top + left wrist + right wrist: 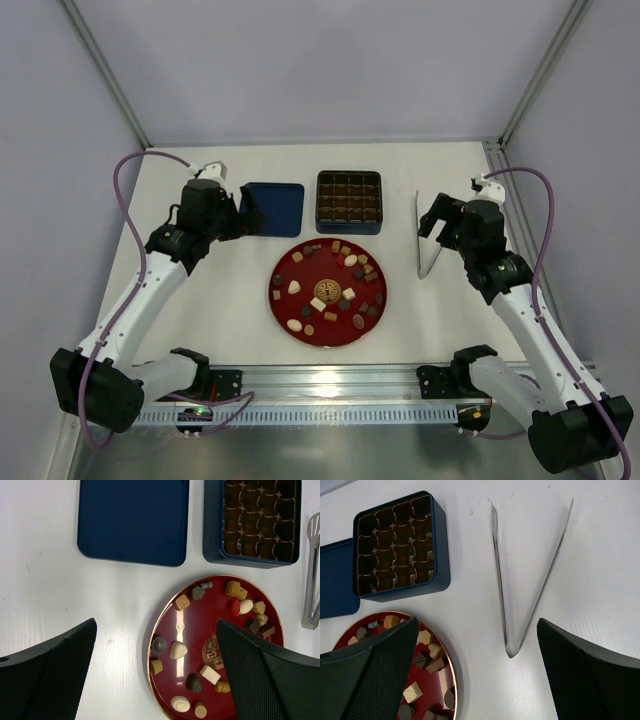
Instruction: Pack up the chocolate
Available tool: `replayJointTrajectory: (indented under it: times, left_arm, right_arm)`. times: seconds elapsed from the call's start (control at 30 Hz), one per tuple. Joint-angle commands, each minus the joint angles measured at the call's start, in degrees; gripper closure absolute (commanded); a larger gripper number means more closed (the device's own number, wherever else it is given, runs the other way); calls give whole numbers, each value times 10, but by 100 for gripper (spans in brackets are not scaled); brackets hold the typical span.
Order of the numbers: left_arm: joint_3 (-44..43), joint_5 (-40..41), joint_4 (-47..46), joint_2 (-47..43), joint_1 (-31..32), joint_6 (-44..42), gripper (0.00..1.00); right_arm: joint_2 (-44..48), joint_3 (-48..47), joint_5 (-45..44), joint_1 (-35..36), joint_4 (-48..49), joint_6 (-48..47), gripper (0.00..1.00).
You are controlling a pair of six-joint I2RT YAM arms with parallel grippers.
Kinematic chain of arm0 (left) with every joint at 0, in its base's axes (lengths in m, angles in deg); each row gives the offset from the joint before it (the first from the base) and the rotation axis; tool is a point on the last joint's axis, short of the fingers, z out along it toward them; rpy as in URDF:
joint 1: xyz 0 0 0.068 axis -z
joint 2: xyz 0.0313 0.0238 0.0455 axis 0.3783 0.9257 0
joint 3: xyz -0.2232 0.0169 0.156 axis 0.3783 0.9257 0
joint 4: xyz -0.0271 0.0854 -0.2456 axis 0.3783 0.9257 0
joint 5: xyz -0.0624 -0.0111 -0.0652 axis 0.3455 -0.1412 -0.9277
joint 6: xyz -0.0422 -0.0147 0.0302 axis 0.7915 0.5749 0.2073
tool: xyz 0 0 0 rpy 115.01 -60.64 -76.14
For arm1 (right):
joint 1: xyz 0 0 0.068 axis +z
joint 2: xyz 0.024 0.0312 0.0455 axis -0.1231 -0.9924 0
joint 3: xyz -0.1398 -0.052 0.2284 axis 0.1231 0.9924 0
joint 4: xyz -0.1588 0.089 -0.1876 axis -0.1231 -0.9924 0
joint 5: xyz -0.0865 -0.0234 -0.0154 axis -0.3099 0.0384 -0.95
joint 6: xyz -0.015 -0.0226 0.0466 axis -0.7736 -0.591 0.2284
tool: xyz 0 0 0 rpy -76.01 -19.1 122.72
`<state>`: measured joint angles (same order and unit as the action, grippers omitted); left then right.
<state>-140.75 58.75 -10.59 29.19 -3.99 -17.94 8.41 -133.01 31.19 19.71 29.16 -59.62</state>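
Top view: chocolate [318, 303] is all on the round red plate [273, 291], mid-table. Mixed dark, light-brown and cream pieces are scattered around a gold emblem [327, 290]. Open dark-blue tin [349, 229] with gridded insert is just behind the plate. Its lid [275, 205] lies flat on the table [200, 300], just left of the tin. Metal tongs [428, 245] lie right of tin and plate. Left gripper [243, 215] hangs at the lid's left edge, right gripper [432, 220] over the tongs. Can't read the jaw gap from here.

Left wrist: fingers [47, 680] spread wide, gripping nothing, only table and plate below. Plate runs partly under the finger at frame right. Lid and tin are further out, tongs at the right edge. Chocolate is loose on the plate, pieces mostly apart, a few touching on the tin side.

Right wrist: fingers [590, 675] also wide apart, holding nothing. Tongs lie in a V between them, joined end nearer the camera, tips apart. Tin is at upper left. Plate edge with chocolate is partly under the finger at frame left.
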Motion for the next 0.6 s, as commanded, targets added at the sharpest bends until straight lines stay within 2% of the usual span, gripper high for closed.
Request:
replayJointTrajectory:
  times: [0.0, 0.37, 0.57]
  left_arm:
    - [1, 4, -23, -14, -3, -7, 0]
    - [-2, -15, -23, -11, -3, -2, 0]
    - [-7, -23, -23, -12, -3, 3, 0]
  right_arm:
    - [3, -9, -16, -1, 2, -3, 0]
    - [-118, -103, -43, -4, -86, -35, 0]
    - [-225, -121, 5, -52, -59, -48, 0]
